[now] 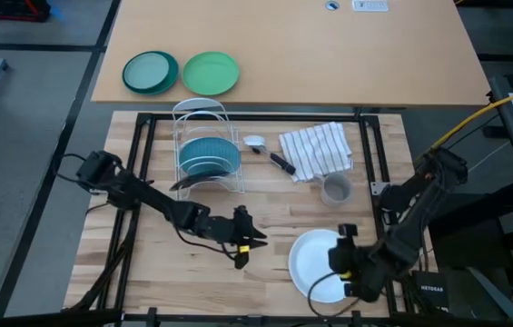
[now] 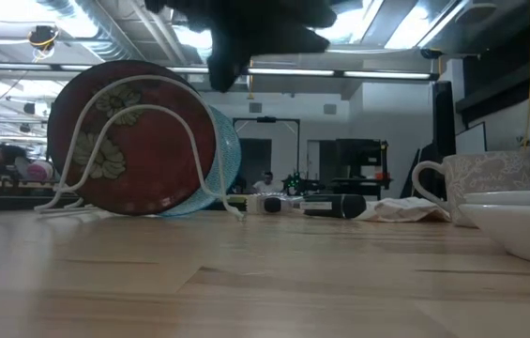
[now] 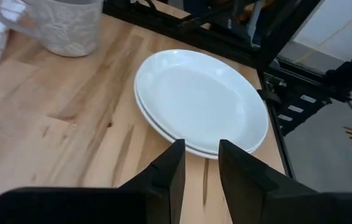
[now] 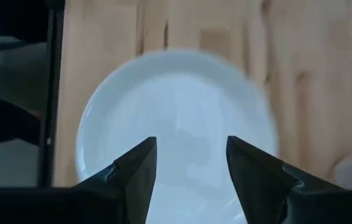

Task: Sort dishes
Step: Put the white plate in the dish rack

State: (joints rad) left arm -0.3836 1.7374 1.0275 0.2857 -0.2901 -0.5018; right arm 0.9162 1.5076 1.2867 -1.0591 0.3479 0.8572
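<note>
The white plate point(image 1: 315, 259) lies flat on the wooden table at the near right; it also shows in the left wrist view point(image 3: 200, 99) and the right wrist view point(image 4: 176, 106). The dark red flowered plate point(image 2: 124, 141) and the teal plate point(image 1: 209, 154) stand on edge in the white wire rack point(image 1: 203, 136). My left gripper point(image 1: 242, 241) is open by a narrow gap, well above the table left of the white plate point(image 3: 200, 168). My right gripper point(image 1: 342, 265) is open above the white plate's near part point(image 4: 191, 165).
A grey patterned cup point(image 1: 335, 189), a striped cloth point(image 1: 317, 150) and a black-handled utensil point(image 1: 270, 156) lie beyond the white plate. Two green plates point(image 1: 150, 72) point(image 1: 210, 73) sit on the far table. Black frame rails point(image 1: 379, 154) run along the table's sides.
</note>
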